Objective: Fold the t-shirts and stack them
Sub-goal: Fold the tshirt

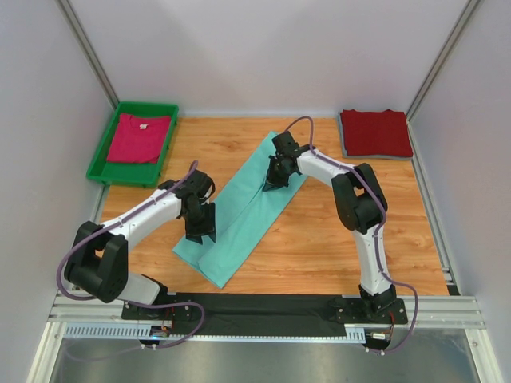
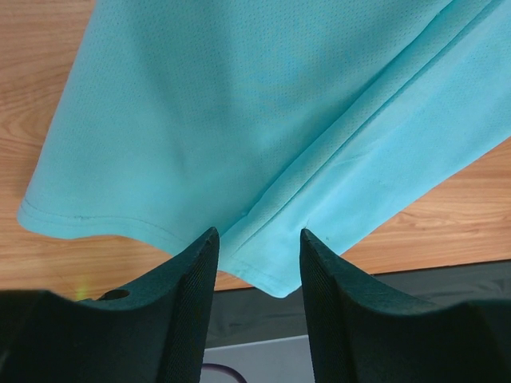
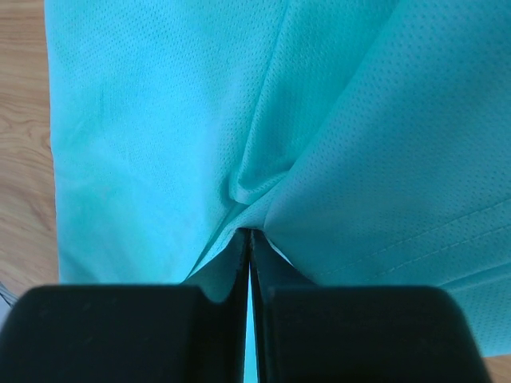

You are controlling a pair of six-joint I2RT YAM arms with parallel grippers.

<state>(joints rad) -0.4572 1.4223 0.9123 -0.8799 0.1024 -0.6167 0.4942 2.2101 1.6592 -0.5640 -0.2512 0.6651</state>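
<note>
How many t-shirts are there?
3. The mint-teal t-shirt lies in the middle, the dark red t-shirt folded far right, the pink t-shirt in the green tray far left.

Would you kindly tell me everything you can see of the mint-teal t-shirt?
The mint-teal t-shirt is thin, finely perforated cloth with stitched hems, folded into a long strip lying diagonally on the wooden table. The right gripper has its jaws shut on a puckered fold near the far end. The left gripper, jaws apart, sits over the near hem; contact cannot be told.
</note>
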